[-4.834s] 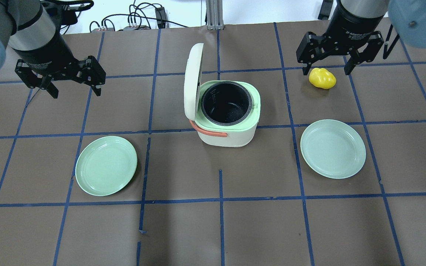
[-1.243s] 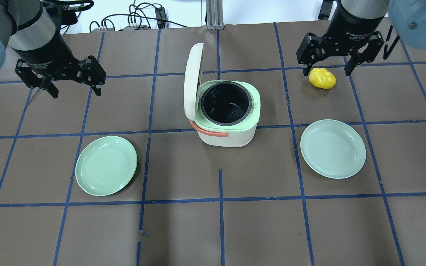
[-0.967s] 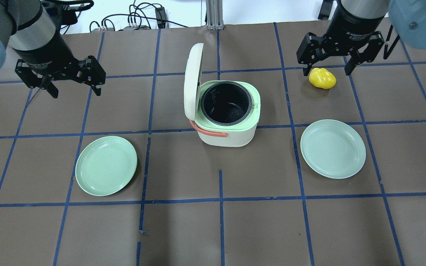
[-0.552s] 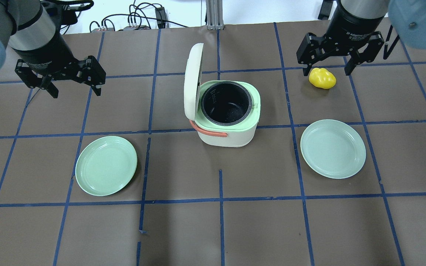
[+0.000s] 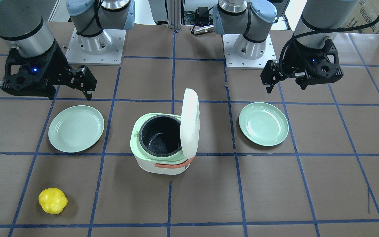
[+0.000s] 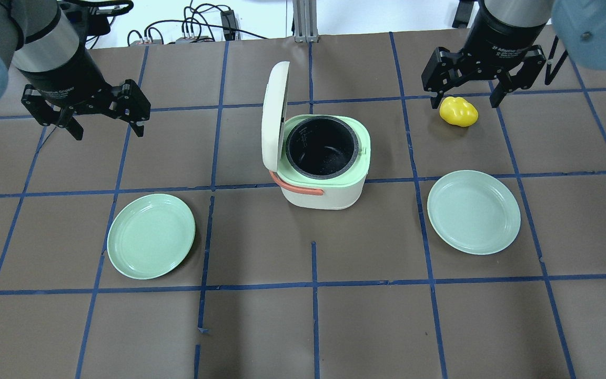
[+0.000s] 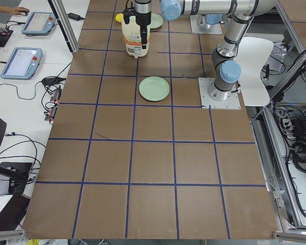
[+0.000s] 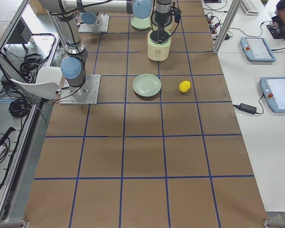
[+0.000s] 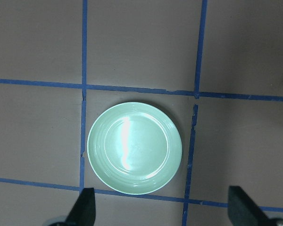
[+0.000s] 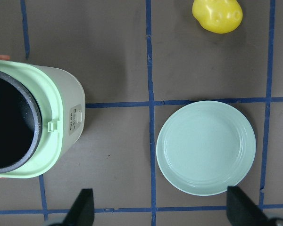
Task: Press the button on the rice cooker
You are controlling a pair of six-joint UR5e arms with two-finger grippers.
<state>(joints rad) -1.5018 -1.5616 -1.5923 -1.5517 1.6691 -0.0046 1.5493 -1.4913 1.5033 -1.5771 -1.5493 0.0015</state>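
Note:
The white and green rice cooker (image 6: 329, 192) stands mid-table with its lid (image 6: 274, 113) upright and open, and the black inner pot (image 6: 323, 147) is empty. It also shows in the front view (image 5: 150, 164) and the right wrist view (image 10: 61, 94), where a small latch tab (image 10: 52, 125) and a label panel (image 10: 75, 121) sit on its side. No button is clearly visible. My left gripper (image 6: 107, 129) is open and empty, far left of the cooker. My right gripper (image 6: 464, 101) is open and empty, far right of it, hovering above the edge of a plate, with a yellow toy pepper (image 6: 458, 111) beyond.
A green plate (image 6: 150, 236) lies front-left of the cooker, below my left gripper (image 9: 162, 209). A pale green plate (image 6: 474, 211) lies front-right, below my right gripper (image 10: 161, 209). Blue tape lines grid the brown table. Cables lie beyond the far edge.

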